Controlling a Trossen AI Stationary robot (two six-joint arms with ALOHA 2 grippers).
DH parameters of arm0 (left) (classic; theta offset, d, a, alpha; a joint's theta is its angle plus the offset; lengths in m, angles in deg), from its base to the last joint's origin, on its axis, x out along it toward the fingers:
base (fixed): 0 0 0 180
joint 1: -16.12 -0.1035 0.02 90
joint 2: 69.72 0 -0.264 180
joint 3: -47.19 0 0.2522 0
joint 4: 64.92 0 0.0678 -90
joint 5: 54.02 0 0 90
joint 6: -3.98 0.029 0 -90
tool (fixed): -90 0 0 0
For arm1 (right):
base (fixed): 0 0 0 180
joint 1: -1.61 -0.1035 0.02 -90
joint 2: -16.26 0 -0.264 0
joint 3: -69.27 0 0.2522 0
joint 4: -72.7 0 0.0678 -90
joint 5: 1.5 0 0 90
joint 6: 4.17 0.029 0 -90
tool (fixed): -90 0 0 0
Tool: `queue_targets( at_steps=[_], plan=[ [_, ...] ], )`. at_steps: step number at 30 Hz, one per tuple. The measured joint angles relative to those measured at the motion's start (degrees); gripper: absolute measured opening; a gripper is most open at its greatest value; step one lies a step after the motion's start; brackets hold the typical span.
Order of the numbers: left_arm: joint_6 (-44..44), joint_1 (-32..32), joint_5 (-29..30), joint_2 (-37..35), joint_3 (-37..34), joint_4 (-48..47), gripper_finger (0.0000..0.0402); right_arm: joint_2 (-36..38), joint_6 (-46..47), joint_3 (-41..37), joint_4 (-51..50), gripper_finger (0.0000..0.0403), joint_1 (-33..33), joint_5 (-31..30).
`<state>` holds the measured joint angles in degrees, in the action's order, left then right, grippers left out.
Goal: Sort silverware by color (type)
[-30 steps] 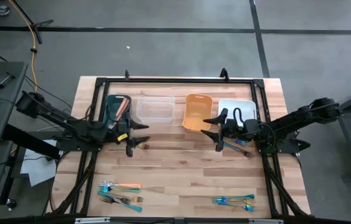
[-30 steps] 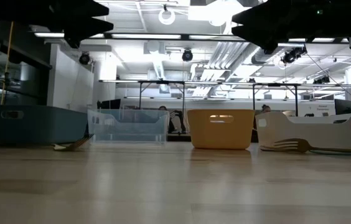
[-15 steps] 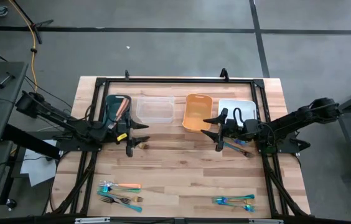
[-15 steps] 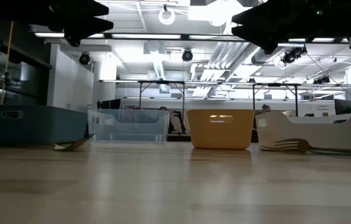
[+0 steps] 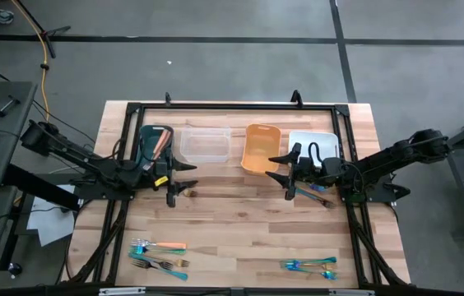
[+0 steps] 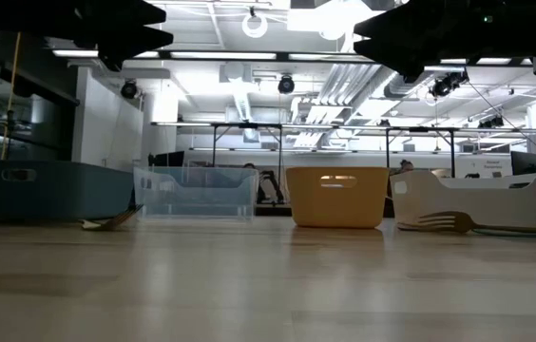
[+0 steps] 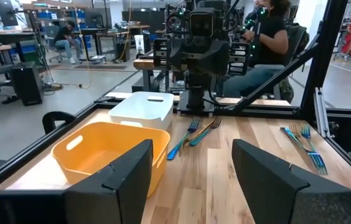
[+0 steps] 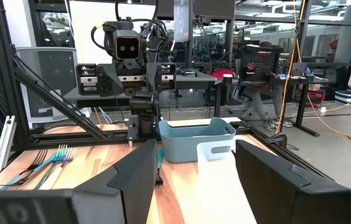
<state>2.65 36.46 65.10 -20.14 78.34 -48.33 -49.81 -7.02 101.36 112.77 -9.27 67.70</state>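
Four bins line the wooden table's (image 5: pixel 240 222) far edge: teal bin (image 5: pixel 151 141), clear bin (image 5: pixel 206 144), orange bin (image 5: pixel 260 148), white bin (image 5: pixel 313 145). A seated person (image 7: pixel 269 37) waits beyond.

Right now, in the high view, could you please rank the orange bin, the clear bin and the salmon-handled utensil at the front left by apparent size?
1. Orange bin and clear bin: footprints look too alike to rank.
2. Salmon-handled utensil: clearly smallest, a thin sliver.
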Motion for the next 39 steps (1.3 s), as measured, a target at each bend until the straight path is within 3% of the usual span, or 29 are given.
queue_targets(
  at_steps=[22, 28, 33, 39],
  plan=[
    [-0.63, 0.00, -0.22, 0.00, 0.00, -0.01, 0.0211, 0.00, 0.02, 0.00, 0.00, 0.0210, 0.00, 0.01],
    [-6.74, 0.77, -8.28, 0.04, 1.70, 1.00, 0.0211, 0.00, -0.01, 0.00, -0.01, 0.0210, 0.00, 0.01],
    [-9.55, 6.71, -8.51, 2.59, 11.20, -17.74, 0.0211, 0.00, -0.03, 0.00, 0.00, 0.0210, 0.00, 0.00],
    [-19.80, 16.17, -7.20, 15.29, 27.36, -46.27, 0.0211, 0.00, 0.05, 0.00, 0.00, 0.0210, 0.00, 0.00]
  ],
)
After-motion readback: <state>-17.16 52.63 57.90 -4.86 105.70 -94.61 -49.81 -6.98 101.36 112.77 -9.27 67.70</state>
